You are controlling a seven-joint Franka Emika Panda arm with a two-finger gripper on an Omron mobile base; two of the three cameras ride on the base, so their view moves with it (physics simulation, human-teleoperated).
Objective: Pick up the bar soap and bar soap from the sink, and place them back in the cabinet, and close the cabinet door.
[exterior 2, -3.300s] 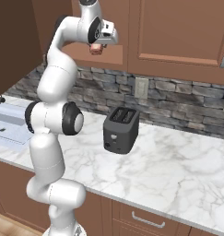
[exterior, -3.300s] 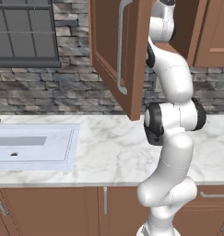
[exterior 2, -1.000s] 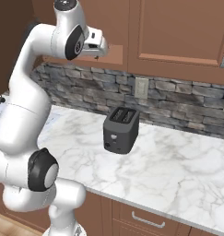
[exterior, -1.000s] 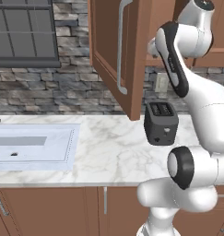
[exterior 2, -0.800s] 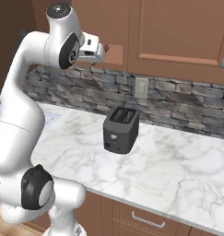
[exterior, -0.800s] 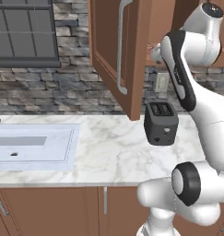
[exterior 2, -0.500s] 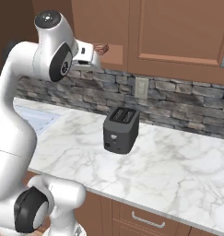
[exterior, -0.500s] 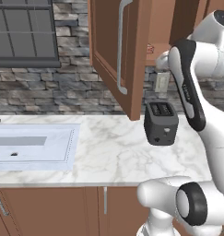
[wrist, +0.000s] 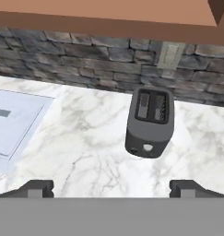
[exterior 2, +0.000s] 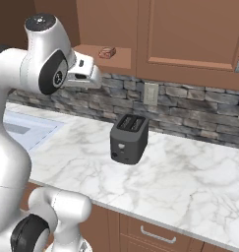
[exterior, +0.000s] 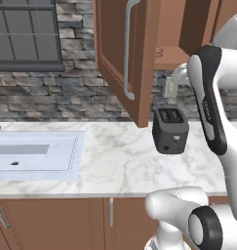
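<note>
Resting on the open cabinet (exterior 2: 116,63) shelf, the tan-brown bar soap (exterior 2: 107,52) is seen just above and beyond the gripper (wrist: 111,188), whose fingers are spread wide with nothing between them. Below the hand, a dark toaster (wrist: 150,122) is seen on the marble counter (wrist: 85,152).

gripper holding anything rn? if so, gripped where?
Nothing held. The gripper is open and empty above the counter, with the toaster ahead of its fingertips.
</note>
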